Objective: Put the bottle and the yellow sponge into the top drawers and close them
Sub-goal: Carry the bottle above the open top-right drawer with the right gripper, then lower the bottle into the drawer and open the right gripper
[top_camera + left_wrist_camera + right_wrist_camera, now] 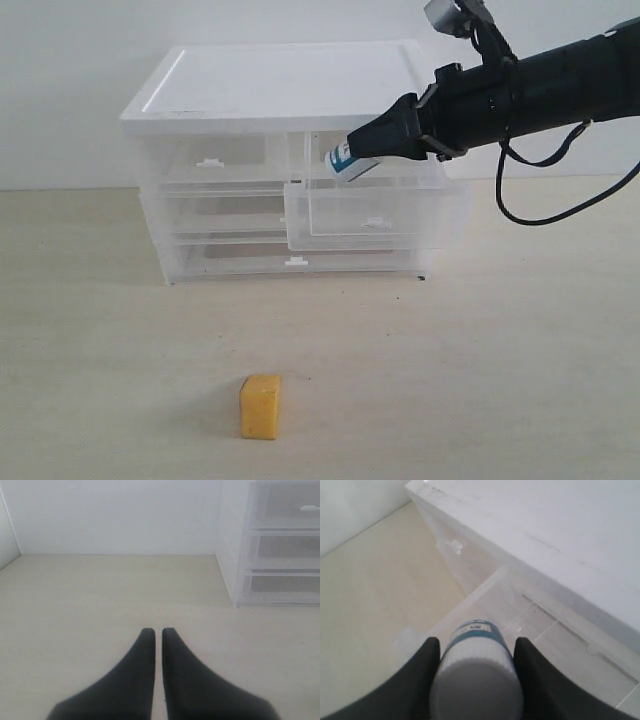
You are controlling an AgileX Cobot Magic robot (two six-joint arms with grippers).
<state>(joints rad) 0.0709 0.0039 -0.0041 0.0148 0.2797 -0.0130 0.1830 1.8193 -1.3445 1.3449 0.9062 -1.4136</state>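
The right arm reaches in from the right, slanting down, and its gripper (362,147) clamps the bottle (346,161), tilted over the pulled-out right top drawer (375,215) of the cabinet (280,85). The left top drawer (210,160) is closed. The left gripper (155,632) is held nearly level, well above the table (480,350) and back from the cabinet, fingers pressed together. The sponge (261,406) sits on the table, well in front.

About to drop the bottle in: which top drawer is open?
The top drawer on the exterior view's right, pulled out below the bottle in the right hand; the left top drawer sits flush, closed.
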